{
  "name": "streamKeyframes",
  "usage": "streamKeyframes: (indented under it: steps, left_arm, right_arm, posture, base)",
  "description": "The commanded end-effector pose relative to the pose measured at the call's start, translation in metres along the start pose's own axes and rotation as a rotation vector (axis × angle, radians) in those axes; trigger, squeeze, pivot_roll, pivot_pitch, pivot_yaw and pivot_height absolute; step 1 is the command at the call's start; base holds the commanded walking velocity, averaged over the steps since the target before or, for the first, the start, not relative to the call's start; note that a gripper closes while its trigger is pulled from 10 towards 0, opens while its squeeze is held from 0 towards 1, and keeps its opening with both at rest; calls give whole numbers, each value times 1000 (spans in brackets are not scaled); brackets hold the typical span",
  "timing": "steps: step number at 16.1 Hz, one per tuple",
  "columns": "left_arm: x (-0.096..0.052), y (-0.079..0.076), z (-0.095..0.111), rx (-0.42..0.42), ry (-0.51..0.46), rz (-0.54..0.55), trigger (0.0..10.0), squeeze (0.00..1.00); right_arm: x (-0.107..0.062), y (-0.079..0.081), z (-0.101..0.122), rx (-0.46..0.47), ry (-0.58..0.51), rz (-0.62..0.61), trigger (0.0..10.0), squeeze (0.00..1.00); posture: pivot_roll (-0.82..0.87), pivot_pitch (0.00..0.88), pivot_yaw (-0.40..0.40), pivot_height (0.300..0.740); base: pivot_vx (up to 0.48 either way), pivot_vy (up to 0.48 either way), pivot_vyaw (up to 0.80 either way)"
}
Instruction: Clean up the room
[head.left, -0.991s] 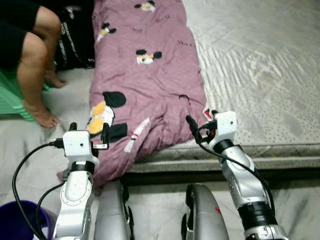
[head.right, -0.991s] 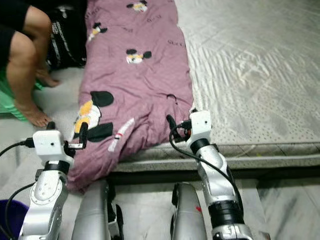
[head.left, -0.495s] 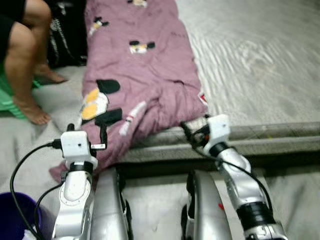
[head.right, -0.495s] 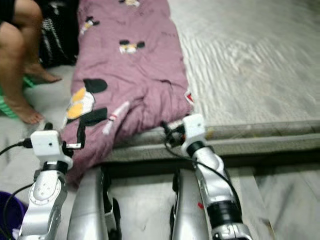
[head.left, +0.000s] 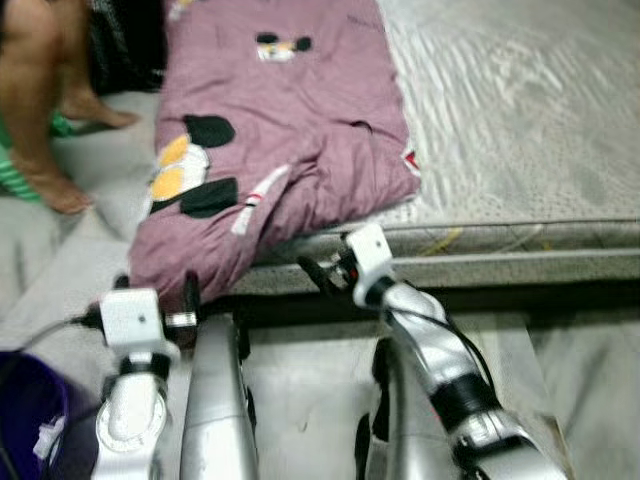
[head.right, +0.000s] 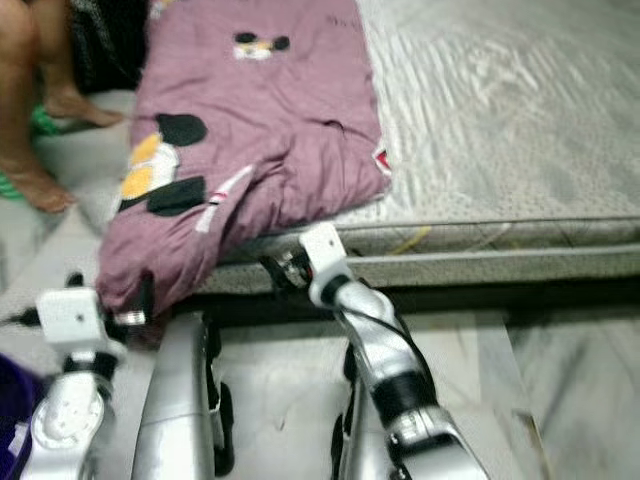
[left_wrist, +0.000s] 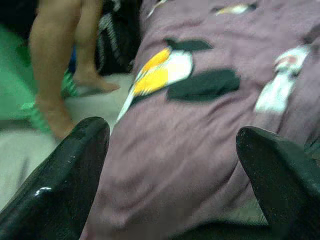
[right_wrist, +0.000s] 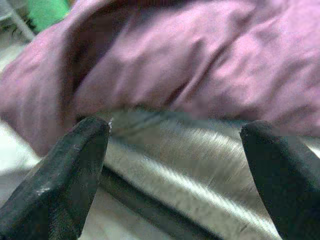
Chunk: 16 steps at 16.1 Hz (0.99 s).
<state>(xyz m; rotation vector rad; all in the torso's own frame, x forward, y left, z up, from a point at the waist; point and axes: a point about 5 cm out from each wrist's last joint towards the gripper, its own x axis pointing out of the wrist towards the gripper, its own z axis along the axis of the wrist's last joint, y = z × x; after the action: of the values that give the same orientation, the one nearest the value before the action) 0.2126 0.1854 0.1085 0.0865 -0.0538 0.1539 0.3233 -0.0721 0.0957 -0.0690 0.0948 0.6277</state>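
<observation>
Lowered since the earlier frame, the right gripper (head.left: 318, 272) now sits below the mattress's front edge, fingers spread apart, empty. Mauve cartoon-print quilt (head.left: 280, 130) lies along the grey mattress's (head.left: 520, 130) left edge, its corner overhanging. Left gripper (head.left: 155, 292), fingers apart, hovers just in front of that corner.

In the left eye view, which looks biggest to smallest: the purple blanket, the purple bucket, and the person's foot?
1. Blanket, by far the largest, spread over the mattress.
2. Bucket; it is cut off by the picture's edge and nearer the camera.
3. Foot, the smallest.
</observation>
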Motion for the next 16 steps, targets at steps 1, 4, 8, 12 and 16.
streamKeyframes:
  steps: [1, 4, 8, 12, 16]
  left_arm:
    - [-2, -1, 2, 2, 7, -5, 10000, 0]
    - [1, -3, 7, -8, -2, -16, 10000, 0]
    - [-4, -7, 17, 1, -16, -37, 10000, 0]
    - [-6, -11, 20, 12, -26, -59, 10000, 0]
    - [-8, -15, 26, 11, -34, -71, 10000, 0]
  right_arm:
    - [-1, -9, 4, 7, -21, -50, 10000, 0]
    - [2, -11, 6, 27, -39, -100, 10000, 0]
    - [22, -8, 26, 56, -93, -169, 10000, 0]
    - [34, -12, 44, 127, -143, -228, 10000, 0]
    - [56, 21, 57, 168, -154, -151, 10000, 0]
  posture:
    - [85, 252, -31, 532]
    - [88, 261, -22, 532]
    - [109, 291, -24, 532]
    - [107, 303, -22, 532]
    - [145, 321, -40, 532]
  base:
    - [0, 0, 800]
    - [0, 0, 267]
    - [0, 0, 0]
    - [0, 0, 0]
    - [0, 0, 0]
